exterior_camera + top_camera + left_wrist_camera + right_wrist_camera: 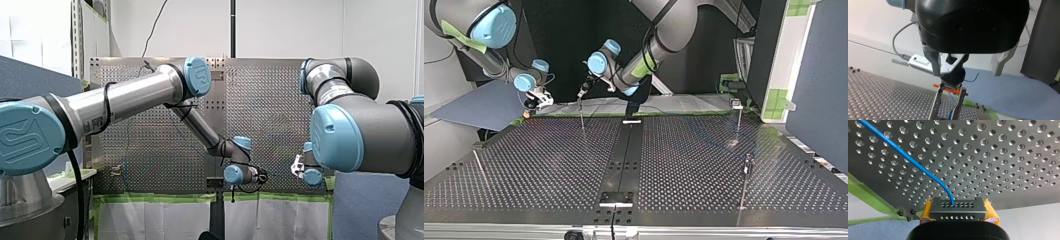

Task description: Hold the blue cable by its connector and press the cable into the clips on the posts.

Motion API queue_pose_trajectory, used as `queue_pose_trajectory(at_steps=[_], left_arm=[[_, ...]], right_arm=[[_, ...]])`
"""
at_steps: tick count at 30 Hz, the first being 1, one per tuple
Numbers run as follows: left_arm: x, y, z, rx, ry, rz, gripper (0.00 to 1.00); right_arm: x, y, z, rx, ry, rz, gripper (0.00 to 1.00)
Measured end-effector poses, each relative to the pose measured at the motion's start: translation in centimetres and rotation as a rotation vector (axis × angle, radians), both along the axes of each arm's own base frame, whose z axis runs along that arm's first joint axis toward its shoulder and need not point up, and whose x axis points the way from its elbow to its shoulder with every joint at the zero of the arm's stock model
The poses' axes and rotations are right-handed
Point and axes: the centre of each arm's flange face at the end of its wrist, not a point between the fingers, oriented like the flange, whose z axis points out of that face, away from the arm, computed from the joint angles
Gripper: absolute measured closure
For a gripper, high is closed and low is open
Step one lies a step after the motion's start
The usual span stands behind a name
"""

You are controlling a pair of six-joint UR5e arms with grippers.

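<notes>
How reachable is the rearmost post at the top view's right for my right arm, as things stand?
Probably not directly. My right gripper, shut on the connector, sits at the top view's far left, and my left arm hangs down between it and that post.

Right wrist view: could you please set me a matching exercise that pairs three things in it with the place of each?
Things
1. blue cable
2. connector
3. green tape

Places
A. along the edge of the perforated table, to one side of the gripper
B. clamped between the yellow pads of my right gripper
C. coming out of a hole in the black block and running away over the table

Pairs: 1-C, 2-B, 3-A
</notes>
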Motion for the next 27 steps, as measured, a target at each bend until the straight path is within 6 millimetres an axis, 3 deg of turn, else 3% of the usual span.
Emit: queue_pose_trajectory(at_steps=[15,27], left_arm=[[1.2,-0.8,1.2,-0.104,-0.09,0.076,0.0],[-0.6,-1.2,0.6,-0.082,-0.079,0.092,0.0]], right_arm=[[-0.1,-0.1,0.0,-0.001,-0.013,0.001,1.0],[0.0,0.0,0.0,-0.001,-0.014,0.003,1.0]])
